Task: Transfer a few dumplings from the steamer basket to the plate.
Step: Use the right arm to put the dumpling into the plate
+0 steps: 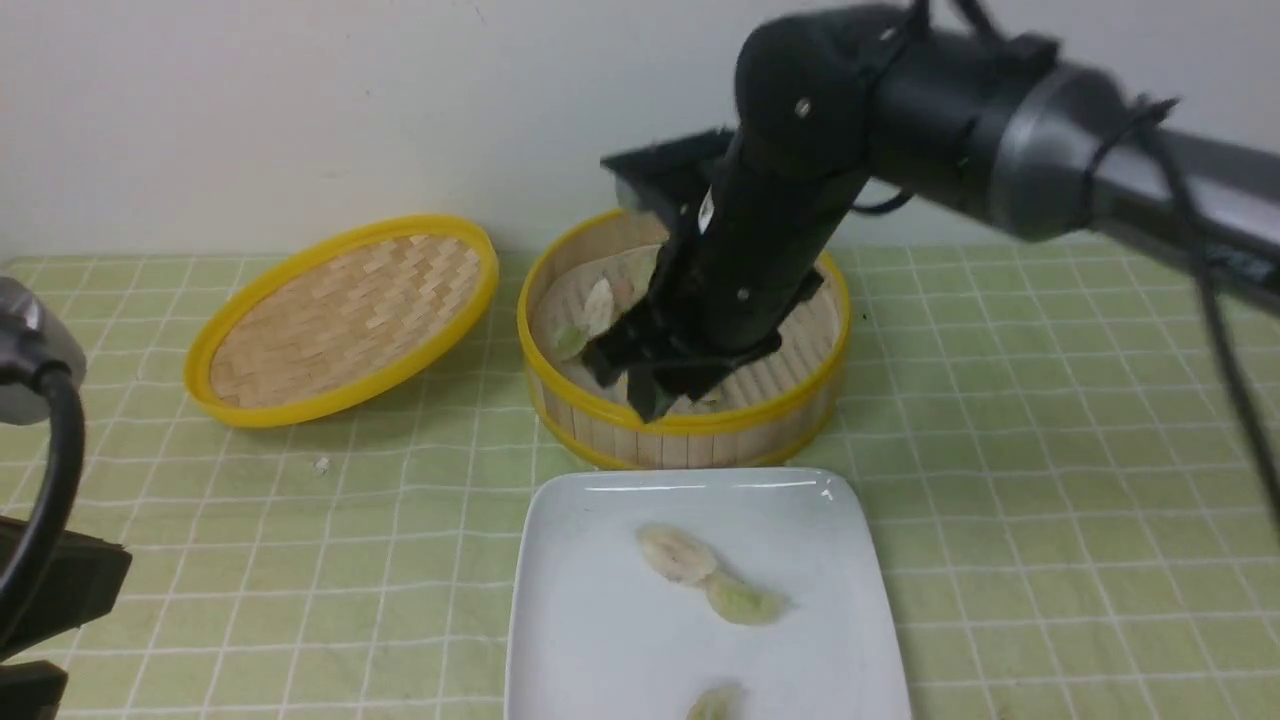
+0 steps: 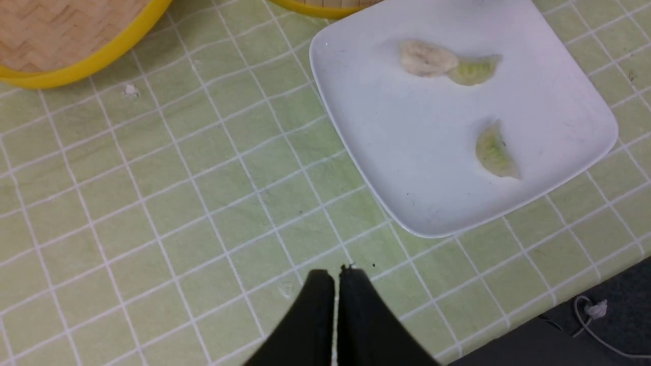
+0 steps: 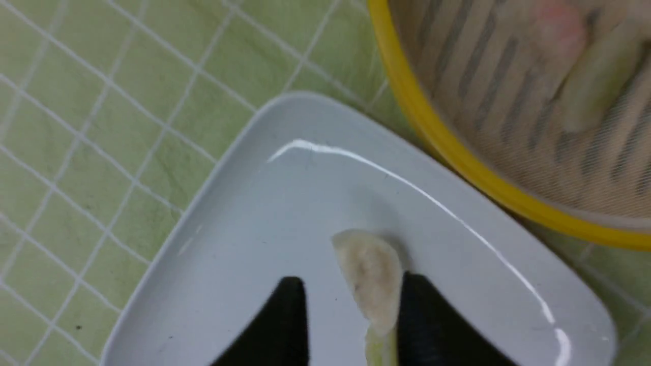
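Green-checked desk, pale wall behind. Right pincer: hung by the steamer basket's near rim, fingers spread apart, gripped nothing. Left pincer: pressed together above the desk, empty. Dumplings: rested partly on the plate, partly inside the basket.

Soft even light, glare on plate
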You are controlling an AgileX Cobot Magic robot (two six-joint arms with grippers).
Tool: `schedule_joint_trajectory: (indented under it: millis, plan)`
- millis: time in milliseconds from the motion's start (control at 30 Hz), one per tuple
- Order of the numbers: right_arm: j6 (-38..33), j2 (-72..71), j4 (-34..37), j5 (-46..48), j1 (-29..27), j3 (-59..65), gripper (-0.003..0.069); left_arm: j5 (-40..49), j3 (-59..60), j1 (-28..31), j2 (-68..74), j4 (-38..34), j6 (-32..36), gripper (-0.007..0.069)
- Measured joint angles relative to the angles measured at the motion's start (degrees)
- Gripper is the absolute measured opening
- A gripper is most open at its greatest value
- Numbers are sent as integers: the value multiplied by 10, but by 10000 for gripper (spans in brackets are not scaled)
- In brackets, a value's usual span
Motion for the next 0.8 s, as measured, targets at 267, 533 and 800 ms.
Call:
schedule_joint_trajectory:
  millis: [267,533,800]
  plan:
    - [6,-260,-26,9,0,36,-12,-3,0,0,0,0,0,-6]
    - [48,-550,-70,-84,0,276,-15,-47,0,0,0,-1,0,-6]
    - [89,-967,-108,-426,0,637,-15,-88,0,0,0,-4,1,-6]
